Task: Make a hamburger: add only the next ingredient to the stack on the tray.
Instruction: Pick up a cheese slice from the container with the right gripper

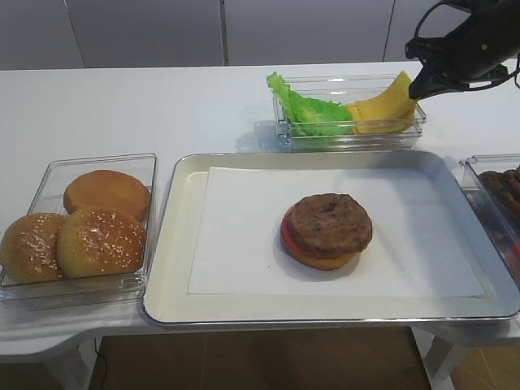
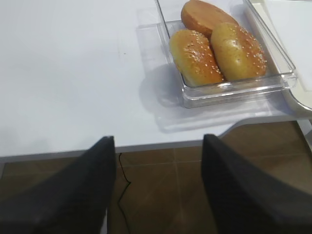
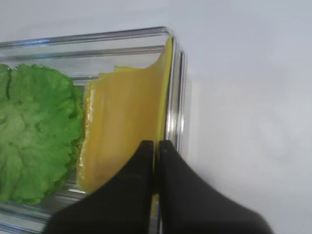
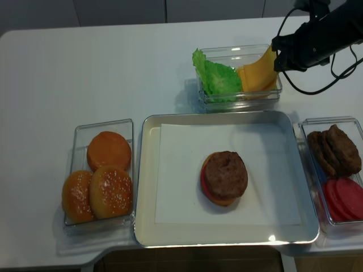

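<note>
Cheese slice [image 3: 127,127] pinched by right tool [image 3: 157,148] over white table [image 1: 146,106]

Cut off by the right edge of the first overhead view: clear plastic container of brown patties [image 1: 497,188], only its left part showing. Lower edge of thin yellow cheese slice [image 3: 127,126] hidden behind black right gripper [image 3: 157,148] in the wrist view. Left gripper [image 2: 157,161] blurred, cropped at the bottom. Green lettuce leaf [image 3: 36,134] clipped at left.
</note>
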{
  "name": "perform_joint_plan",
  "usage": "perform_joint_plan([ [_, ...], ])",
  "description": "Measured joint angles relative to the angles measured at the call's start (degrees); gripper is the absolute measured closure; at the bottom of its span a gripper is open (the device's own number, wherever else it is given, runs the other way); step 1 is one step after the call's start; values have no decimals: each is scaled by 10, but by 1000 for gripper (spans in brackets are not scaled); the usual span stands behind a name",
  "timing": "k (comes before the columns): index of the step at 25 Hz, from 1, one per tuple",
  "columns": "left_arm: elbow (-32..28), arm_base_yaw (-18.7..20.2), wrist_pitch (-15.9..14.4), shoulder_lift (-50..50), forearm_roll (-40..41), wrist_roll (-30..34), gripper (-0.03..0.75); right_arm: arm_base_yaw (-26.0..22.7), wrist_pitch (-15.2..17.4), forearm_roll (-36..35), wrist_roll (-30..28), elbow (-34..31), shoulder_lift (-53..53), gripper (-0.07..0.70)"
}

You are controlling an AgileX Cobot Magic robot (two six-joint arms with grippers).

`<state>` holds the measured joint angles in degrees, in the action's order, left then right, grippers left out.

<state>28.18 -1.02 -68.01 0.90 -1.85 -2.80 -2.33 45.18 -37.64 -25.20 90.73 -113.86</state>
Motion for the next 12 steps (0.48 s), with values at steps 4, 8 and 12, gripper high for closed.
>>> perform_joint_plan([
  [4,0,0,0,0,0,0,299,0,0,0,-8,0,10,620],
  [8,0,0,0,0,0,0,299,0,0,0,-10,0,25,621],
  [12,0,0,0,0,0,0,299,0,10,0,-10,0,40,621],
])
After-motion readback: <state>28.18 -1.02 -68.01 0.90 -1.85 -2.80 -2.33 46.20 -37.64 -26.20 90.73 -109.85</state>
